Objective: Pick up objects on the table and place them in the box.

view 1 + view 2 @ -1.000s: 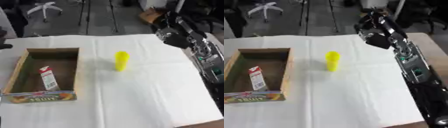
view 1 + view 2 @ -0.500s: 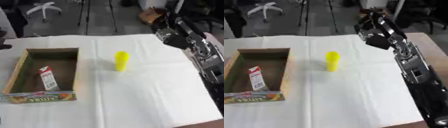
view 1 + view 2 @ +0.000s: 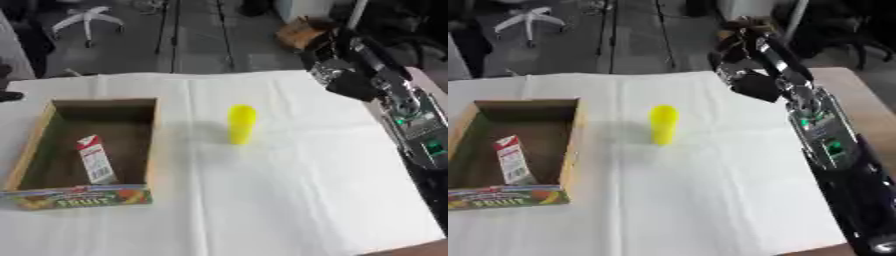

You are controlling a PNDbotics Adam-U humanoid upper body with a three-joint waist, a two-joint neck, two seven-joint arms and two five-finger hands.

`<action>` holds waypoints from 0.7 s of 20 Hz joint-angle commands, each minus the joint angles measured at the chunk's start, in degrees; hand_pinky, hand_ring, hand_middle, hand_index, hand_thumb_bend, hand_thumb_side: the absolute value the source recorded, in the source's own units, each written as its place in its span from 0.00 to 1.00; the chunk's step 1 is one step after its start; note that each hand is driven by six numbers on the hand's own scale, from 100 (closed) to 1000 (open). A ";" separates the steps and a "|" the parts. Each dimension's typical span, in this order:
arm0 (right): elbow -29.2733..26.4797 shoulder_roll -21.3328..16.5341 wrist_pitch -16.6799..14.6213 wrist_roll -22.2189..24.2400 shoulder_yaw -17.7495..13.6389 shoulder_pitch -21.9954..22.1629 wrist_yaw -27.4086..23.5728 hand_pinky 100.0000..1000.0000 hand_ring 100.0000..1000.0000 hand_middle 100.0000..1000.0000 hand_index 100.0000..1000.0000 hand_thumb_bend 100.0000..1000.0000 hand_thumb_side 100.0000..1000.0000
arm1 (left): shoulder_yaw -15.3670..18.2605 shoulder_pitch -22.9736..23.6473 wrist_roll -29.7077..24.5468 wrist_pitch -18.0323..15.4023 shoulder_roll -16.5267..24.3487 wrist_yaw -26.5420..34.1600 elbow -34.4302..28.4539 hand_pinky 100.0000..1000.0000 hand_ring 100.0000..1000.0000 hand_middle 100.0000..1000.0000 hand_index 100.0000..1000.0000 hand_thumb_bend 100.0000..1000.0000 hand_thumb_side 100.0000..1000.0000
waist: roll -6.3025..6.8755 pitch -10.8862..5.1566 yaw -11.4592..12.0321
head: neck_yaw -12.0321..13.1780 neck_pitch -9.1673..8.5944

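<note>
At the left of the white-covered table (image 3: 289,200) sits the cardboard box (image 3: 35,145), open at the top, its near wall printed with fruit pictures. A small carton (image 3: 94,159), white with a red top, already lies flat on the box floor, toward its near end.

Moving right, a yellow object (image 3: 241,123), upright, with a rounded top, a cup or small bottle for all I can tell, stands alone on the cloth near the middle of the table, well apart from the box and touched by nothing. It looks like the one thing left to pick up.

Farther right, the robot's right hand (image 3: 741,75) hangs above the far right part of the table, off to the right of the yellow object and carrying nothing. Its fingers are a dark blur, so I cannot tell whether they are spread or curled. The left hand shows only in part, at the far left edge of the left eye view.

The risk I see is a topple: the yellow object is tall and narrow, so a sideways brush from the reaching fingers could tip it and send it rolling.

The right eye view shows the whole forearm down to the lower edge; the left eye view crops it but shows more floor left of the box.
</note>
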 commanded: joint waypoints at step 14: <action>7.39 -2.42 -1.16 3.25 2.12 -9.32 5.20 0.71 0.66 0.69 0.96 0.25 0.48 | -0.10 -0.46 -0.56 -0.05 0.97 0.08 -0.94 0.60 0.82 0.64 0.76 0.33 1.00 | 0.01 -0.39 0.45 | -0.96 0.05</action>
